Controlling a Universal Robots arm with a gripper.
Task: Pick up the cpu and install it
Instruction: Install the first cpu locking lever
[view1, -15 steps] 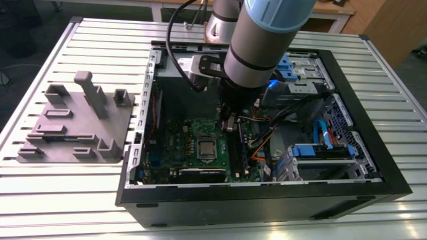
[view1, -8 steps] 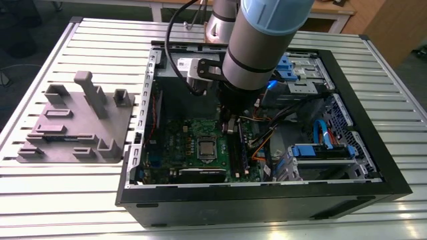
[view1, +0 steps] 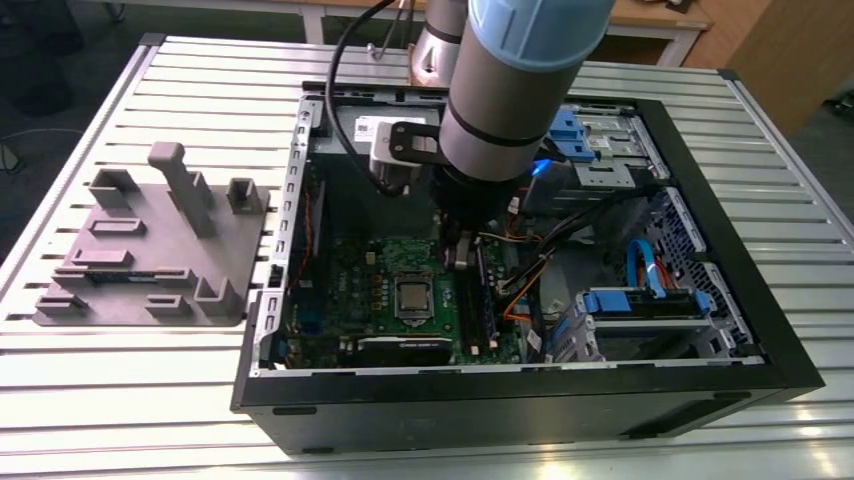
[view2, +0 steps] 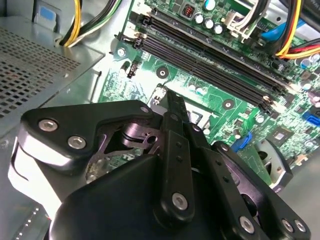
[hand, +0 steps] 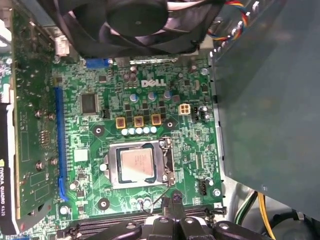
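The cpu (hand: 137, 165) is a small square chip with a shiny metal top, lying flat in the socket of the green motherboard (hand: 150, 100). A silver socket frame (hand: 167, 162) lies around it. In the exterior view the cpu (view1: 414, 295) sits in the middle of the board inside the open computer case. My gripper (hand: 175, 199) hangs just beside the socket, on the side of the memory slots, with nothing between its fingers. In the second wrist view the black fingers (view2: 175, 107) are pressed together above the board. In the exterior view the gripper (view1: 461, 252) stands above the board, apart from the chip.
The black computer case (view1: 534, 400) lies open on a slatted metal table. A grey fixture plate (view1: 147, 255) with upright blocks lies at the exterior view's left. A black fan (hand: 135, 20), long memory slots (view2: 215, 60), an expansion card (hand: 30, 125) and loose cables (view1: 534, 280) crowd the socket.
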